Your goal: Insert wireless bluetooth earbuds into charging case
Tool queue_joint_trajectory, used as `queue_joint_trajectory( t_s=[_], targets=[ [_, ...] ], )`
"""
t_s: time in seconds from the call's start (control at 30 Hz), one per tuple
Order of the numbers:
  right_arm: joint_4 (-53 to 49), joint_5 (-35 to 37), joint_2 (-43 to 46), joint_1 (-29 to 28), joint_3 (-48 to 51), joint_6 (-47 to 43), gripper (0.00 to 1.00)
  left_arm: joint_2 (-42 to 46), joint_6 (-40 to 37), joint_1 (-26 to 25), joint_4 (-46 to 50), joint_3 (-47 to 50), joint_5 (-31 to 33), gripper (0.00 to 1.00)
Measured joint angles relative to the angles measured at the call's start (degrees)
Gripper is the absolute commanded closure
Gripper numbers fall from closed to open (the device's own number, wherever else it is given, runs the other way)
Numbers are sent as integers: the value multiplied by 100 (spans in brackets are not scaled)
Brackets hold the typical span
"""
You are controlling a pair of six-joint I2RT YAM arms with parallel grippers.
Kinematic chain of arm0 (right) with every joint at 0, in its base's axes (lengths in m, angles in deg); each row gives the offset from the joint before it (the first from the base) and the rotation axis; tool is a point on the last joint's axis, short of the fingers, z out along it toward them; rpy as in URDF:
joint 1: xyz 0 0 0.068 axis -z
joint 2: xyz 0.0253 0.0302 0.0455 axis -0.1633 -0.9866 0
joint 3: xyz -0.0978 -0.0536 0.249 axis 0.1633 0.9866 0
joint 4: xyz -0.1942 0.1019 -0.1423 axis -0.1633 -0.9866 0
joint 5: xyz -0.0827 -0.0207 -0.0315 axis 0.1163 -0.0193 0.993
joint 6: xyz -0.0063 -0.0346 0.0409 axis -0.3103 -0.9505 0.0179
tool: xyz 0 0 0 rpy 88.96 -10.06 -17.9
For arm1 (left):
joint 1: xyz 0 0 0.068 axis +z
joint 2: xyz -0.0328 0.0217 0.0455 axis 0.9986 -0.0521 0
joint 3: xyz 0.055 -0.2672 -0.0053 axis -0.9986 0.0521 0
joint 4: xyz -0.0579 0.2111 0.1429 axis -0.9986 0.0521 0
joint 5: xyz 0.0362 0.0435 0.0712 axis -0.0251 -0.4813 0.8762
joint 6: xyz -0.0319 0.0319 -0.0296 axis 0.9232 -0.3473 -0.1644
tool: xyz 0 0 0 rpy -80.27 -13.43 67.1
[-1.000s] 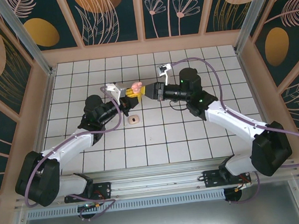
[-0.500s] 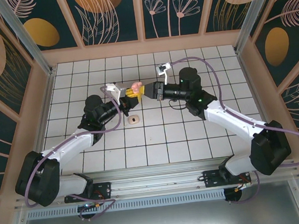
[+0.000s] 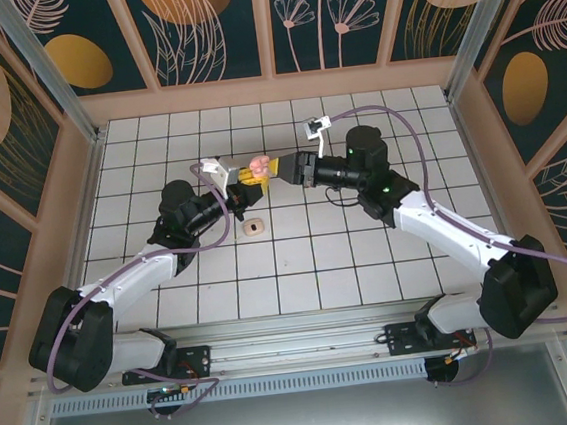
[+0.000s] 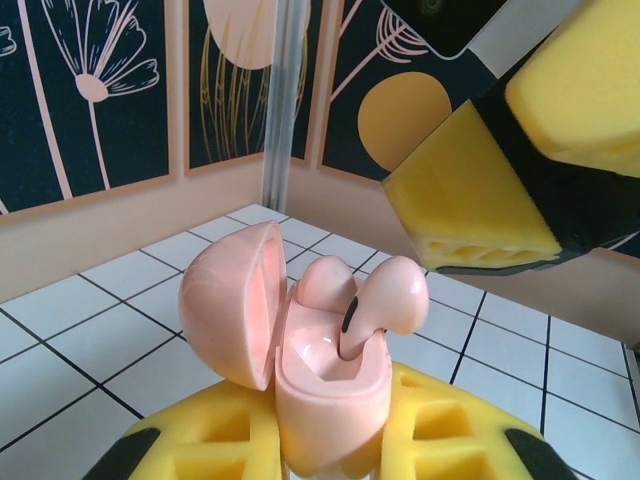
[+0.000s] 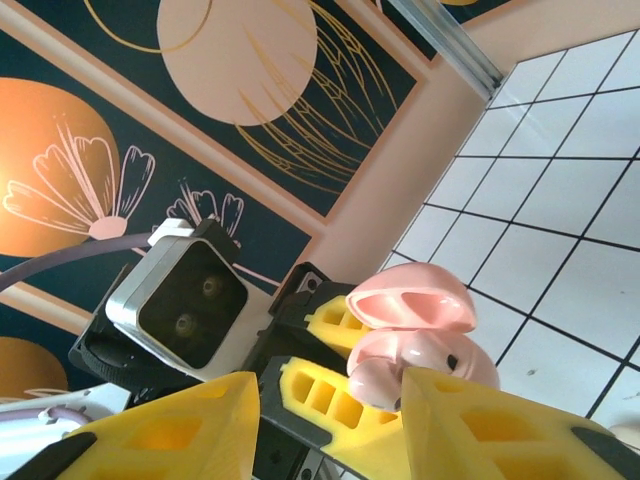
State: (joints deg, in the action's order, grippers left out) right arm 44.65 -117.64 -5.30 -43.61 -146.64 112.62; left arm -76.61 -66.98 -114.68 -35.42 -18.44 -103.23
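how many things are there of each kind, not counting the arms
charging case, lid open, held by the left gripper: 1
earbuds in the case: 2
small pale piece lying on the table, kind unclear: 1
total: 4

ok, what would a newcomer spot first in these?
The open pink case, pinched upright in the left gripper above the middle of the tiled table, its lid swung open and two earbuds poking out of it. Close beside it hangs the right gripper, yellow pads apart and empty. A small pale piece lies on the tiles nearer the arms.
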Motion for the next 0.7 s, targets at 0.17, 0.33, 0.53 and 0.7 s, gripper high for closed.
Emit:
queue_joint_trajectory(
  t_s=[0.17, 0.33, 0.53, 0.7],
  targets=[
    [7, 9, -7, 2, 0, 17, 57, 0, 0, 0, -2, 0, 0, 91],
    [11, -15, -85, 0, -20, 24, 57, 0, 0, 0, -2, 0, 0, 91],
    [46, -39, -168, -7, -28, 46, 59, 0, 2, 0, -2, 0, -2, 91],
    [61, -101, -223, -39, -31, 127, 64, 0, 2, 0, -2, 0, 0, 91]
  ],
)
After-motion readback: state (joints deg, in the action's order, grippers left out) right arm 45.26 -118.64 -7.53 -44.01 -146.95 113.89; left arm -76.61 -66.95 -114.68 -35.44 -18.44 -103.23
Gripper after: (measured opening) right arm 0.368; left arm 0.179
